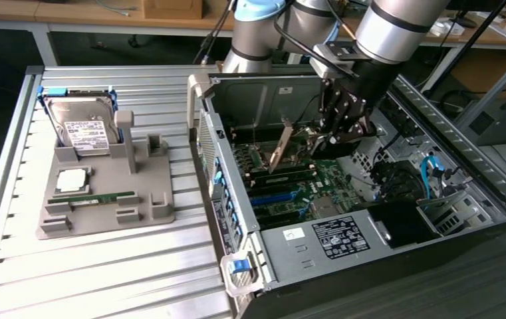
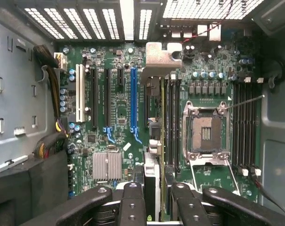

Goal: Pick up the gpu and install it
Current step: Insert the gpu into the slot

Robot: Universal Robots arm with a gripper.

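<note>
Thin gpu (image 2: 153,181) on edge, clamped between the fingers (image 2: 133,202), over the motherboard (image 2: 119,110).

1. Table (image 1: 102,279): ribbed bare metal slats, dull silver.
2. Parts holder (image 1: 151,199): matt grey plastic.
3. Hard drive (image 1: 84,126): silver metal with a white paper label.
4. Computer case (image 1: 270,93): smooth grey sheet metal, faint sheen.
5. gpu (image 1: 279,149): green circuit board with a pale metal bracket.
6. Gripper (image 2: 157,188): matt black fingers (image 2: 133,202).
7. Motherboard (image 2: 119,108): green board, slightly glossy.
</note>
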